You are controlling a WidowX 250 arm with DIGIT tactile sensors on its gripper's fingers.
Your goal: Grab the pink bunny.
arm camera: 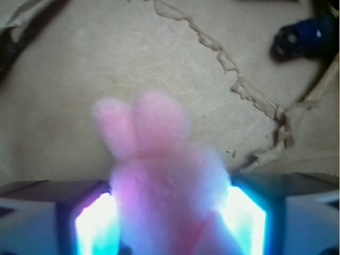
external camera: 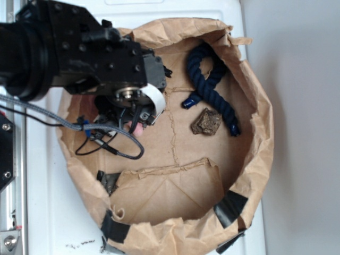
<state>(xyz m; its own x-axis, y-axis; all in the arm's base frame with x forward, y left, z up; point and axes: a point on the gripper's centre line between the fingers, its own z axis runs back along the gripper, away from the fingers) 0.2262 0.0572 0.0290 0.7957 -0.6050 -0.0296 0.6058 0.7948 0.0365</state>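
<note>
Right, gripper [arm camera: 170, 212] is clamped on the pink bunny [arm camera: 159, 175]: wrist view shows plush filling the lower centre, squeezed between both lit fingers [arm camera: 93, 226], ears pointing up-frame. Grip looks centred on the body, so it probably won't slip. In the exterior view only a pink sliver [external camera: 137, 129] peeks under the arm at centre left. Beneath is the brown paper bag [external camera: 255, 159], rolled down into a bin. Dark blue rope [external camera: 210, 79] and brown lump [external camera: 206, 122] lie upper right, well apart, not interfering.
</note>
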